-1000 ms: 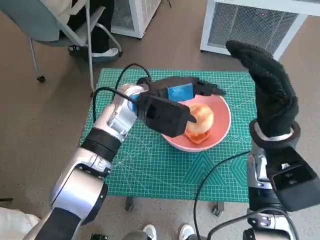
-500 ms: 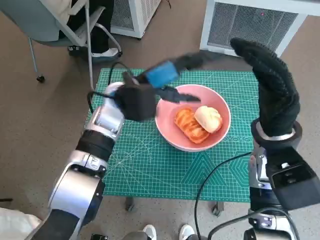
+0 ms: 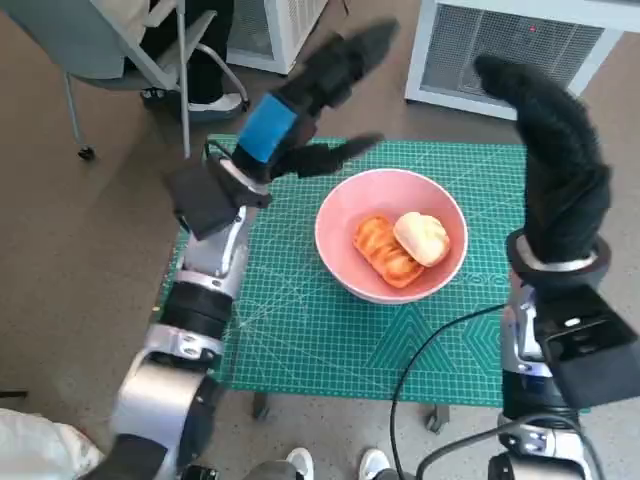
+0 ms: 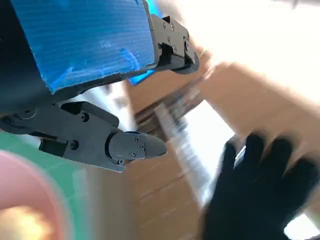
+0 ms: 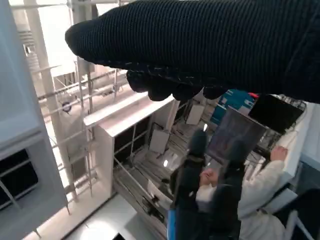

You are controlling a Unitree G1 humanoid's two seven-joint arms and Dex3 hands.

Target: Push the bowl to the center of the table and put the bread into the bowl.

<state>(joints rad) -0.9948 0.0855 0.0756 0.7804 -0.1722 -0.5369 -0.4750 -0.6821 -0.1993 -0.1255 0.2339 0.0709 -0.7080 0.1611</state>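
- the left hand (image 3: 300, 110) has come way up since a second ago: back then it was low over the bowl, right on top of the bread, and now it's lifted high above the far left side of the tabletop (image 3: 300, 320), fingers spread, holding nothing.
- half a second ago it was already clear of the bread, so it looks like a straight pull-back after letting go.
- the bowl (image 3: 392, 247) sits about where it did, roughly mid-tabletop and a touch toward the right; the slight shift in the head view looks like camera movement, not the bowl moving.
- the bread (image 3: 400, 243) is inside the bowl, resting on the bottom, nothing touching it.
- so both halves of the task look basically done from here: bowl is near the centre, bread is in it. probably all that's left is parking the arms.
- the right hand (image 3: 556, 160) is raised upright beside the right edge of the tabletop, gloved fingers together and slightly curved, empty as far as the head view shows. it hasn't really moved over the last second.
- counts: one pink bowl, one green cutting mat on the tabletop, two hands. the bread reads as two pieces, an orange ridged one and a paler round one touching it, though it could be one loaf broken up, hard to say.
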